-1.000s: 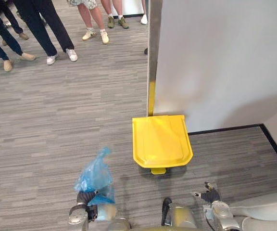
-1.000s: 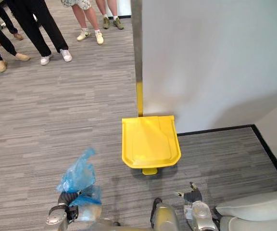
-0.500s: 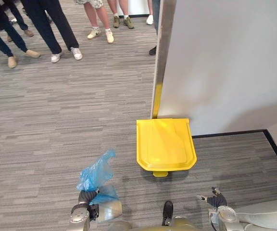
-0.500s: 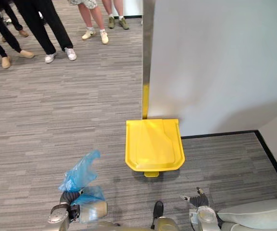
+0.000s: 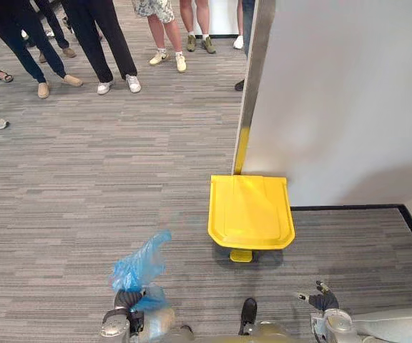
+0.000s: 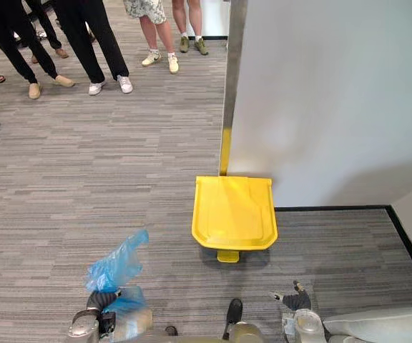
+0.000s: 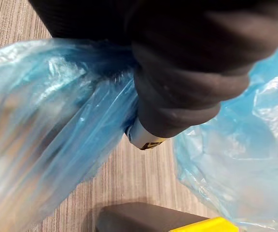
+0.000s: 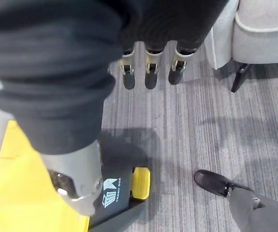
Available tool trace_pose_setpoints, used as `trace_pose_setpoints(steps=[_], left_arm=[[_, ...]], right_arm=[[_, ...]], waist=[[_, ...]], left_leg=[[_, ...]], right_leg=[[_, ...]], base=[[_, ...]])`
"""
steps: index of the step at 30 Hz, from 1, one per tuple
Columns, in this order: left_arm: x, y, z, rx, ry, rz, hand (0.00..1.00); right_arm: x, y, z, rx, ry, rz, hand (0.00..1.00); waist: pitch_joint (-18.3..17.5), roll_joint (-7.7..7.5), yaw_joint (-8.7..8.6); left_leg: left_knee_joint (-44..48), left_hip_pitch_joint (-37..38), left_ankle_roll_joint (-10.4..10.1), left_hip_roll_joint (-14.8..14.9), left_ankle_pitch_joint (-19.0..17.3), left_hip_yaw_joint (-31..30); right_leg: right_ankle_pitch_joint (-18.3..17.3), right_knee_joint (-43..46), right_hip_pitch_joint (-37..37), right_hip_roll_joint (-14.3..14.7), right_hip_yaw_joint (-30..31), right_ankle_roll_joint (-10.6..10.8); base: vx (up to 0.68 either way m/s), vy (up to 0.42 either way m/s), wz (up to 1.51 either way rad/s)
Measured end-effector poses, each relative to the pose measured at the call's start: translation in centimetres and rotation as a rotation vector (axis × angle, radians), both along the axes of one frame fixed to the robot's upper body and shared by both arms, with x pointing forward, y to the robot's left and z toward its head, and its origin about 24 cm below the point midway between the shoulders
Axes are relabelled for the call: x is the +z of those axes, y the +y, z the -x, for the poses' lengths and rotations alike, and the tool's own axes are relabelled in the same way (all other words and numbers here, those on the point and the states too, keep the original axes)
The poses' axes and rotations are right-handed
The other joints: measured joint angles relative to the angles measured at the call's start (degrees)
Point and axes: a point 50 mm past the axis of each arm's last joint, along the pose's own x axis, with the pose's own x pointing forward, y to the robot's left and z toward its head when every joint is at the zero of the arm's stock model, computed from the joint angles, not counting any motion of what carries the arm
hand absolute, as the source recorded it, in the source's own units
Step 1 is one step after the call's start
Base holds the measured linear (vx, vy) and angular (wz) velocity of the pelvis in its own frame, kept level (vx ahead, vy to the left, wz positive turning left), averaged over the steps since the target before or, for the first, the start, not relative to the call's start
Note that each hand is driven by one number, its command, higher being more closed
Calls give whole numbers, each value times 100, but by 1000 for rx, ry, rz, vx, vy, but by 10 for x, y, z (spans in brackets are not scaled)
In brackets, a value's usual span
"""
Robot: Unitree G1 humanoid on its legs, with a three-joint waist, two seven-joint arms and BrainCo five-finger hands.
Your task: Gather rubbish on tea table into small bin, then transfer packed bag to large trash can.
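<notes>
Clutches a crumpled blue translucent plastic bag (image 5: 140, 266) in the left robot hand (image 5: 126, 299), fingers curled round its bunched neck, low over the grey carpet floor (image 5: 84, 186), well short of the closed yellow-lidded trash can (image 5: 251, 211) against the white wall (image 5: 349, 100). Holds the right robot hand (image 5: 320, 300) empty, fingers straight and loose.

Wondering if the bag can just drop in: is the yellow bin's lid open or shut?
Shut. The yellow lid lies flat and covers the whole top; no opening shows.
</notes>
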Motion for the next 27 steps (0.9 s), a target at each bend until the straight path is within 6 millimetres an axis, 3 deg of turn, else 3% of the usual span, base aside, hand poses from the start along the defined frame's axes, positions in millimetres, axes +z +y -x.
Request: trace_pose_setpoints(steps=[15, 18, 19, 20, 21, 24, 27], left_arm=[[1, 2, -1, 16, -7, -2, 100], [1, 2, -2, 14, -9, -3, 100], [2, 1, -5, 11, -18, 1, 100], [3, 1, -8, 9, -24, 0, 100], [6, 3, -13, 2, -37, -10, 100], [13, 10, -23, 3, -64, -44, 100], [25, 8, -40, -12, -143, -50, 100]], right_arm=[[5, -2, -12, 8, -26, 10, 0], [9, -1, -23, 18, -53, 12, 0], [9, -2, -22, 14, -50, 16, 0], [9, -2, -23, 16, -54, 17, 0], [11, 3, -28, 23, -71, 6, 0], [7, 12, -25, 20, -60, -20, 0], [9, 10, -23, -4, -75, -6, 0]], waist=[[-13, 23, 17], [26, 13, 5], [98, 16, -17], [166, 16, -16], [315, 41, -17], [473, -144, 20], [563, -380, 14]], left_leg=[[-34, 133, 44, 40, -143, 612], [237, 57, 149, -50, -304, 754], [329, 152, 324, -72, -418, 751], [384, 214, 321, -93, -471, 752], [566, 354, 428, -146, -605, 735], [1187, 379, 485, -197, -1042, 673], [1664, 340, 399, -353, -1448, 433]], right_leg=[[36, 40, -220, 107, 593, 38], [-683, 1631, -957, -131, 721, 170], [-891, 2481, -1226, -310, 709, 383], [-913, 3217, -1546, -408, 709, 417], [-1137, 4111, -2070, -553, 722, 603], [-1232, 3284, -2362, -444, 688, 585], [-1295, 2768, -2240, -418, 680, 572]], base=[[48, 43, -22], [40, 103, -14], [9, 98, 7], [-26, 87, 7], [-26, 40, -1], [-1, 25, 13], [108, -104, 46]])
